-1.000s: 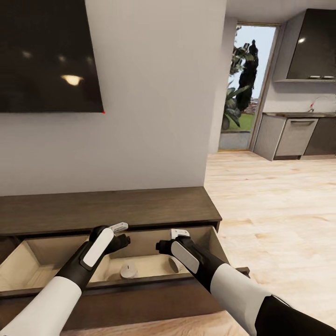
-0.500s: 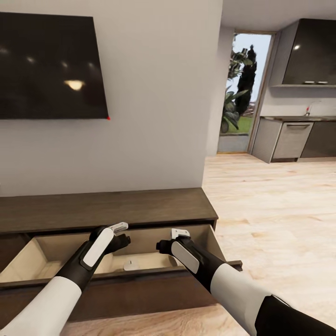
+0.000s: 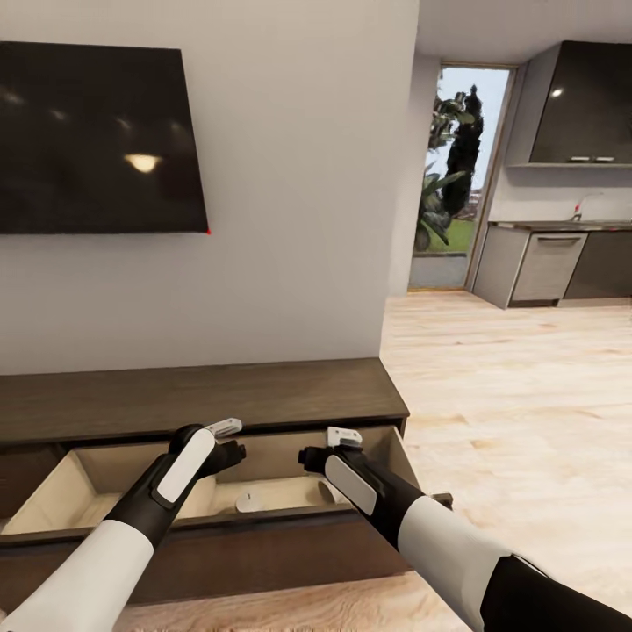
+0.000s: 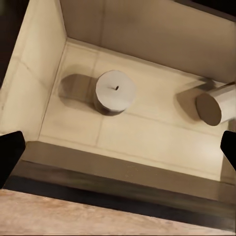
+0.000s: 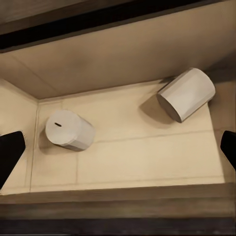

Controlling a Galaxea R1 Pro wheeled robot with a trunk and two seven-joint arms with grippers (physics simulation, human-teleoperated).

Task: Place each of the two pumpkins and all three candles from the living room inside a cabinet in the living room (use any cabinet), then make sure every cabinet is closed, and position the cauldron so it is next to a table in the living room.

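Cabinet [image 3: 202, 395] runs along the wall under the dark TV [image 3: 96, 140], with one drawer [image 3: 96, 470] pulled out. Two candles lie on the drawer floor, well apart: one candle [image 4: 114, 91] stands upright, wick up, the second candle [image 5: 187, 93] is tipped on its side. Left claw [image 3: 230, 441] and right claw [image 3: 323, 446] both hover over the open drawer. Both claws are empty with fingers spread wide, dark tips showing at the wrist frame edges. Kitchen units [image 3: 549, 263] sit at far right across the wood floor [image 3: 509, 395].
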